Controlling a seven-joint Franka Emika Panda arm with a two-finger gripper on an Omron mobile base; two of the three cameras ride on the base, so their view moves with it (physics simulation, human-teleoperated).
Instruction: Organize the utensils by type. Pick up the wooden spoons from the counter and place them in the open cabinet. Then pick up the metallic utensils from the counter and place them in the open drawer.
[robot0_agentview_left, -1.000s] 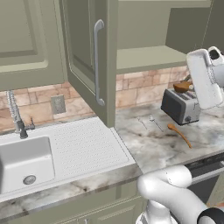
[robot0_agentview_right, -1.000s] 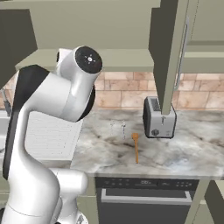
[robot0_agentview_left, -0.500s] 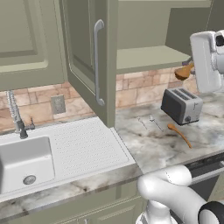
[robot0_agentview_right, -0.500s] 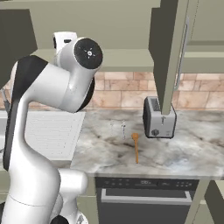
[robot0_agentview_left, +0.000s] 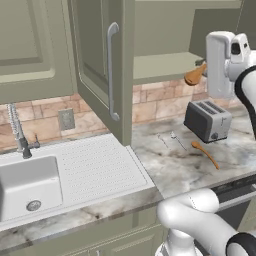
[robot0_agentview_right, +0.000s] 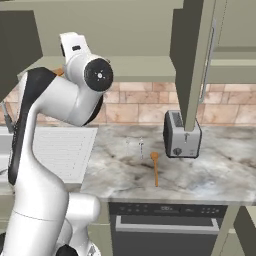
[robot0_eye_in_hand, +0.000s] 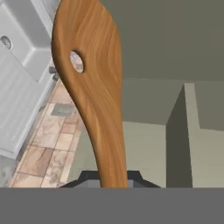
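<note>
A: What's around the hand?

B: The open cabinet (robot0_agentview_left: 165, 67) sits right ahead of it, shelf edge just below. Far beneath lies the counter (robot0_agentview_left: 175, 170), with the toaster (robot0_agentview_left: 207, 120) well to the right of the hand, the second wooden spoon (robot0_agentview_left: 205, 153) beside that, and the metallic utensils (robot0_agentview_left: 170, 140) a little further off.

A: And the gripper (robot0_eye_in_hand: 109, 181)?

B: Clamped on the held wooden spoon (robot0_eye_in_hand: 94, 87), which juts from the fingers toward the shelf.

A: Risk?

B: I'd judge the spoon's long end could catch the shelf lip or the door, twist in the grip and drop onto the counter.
</note>
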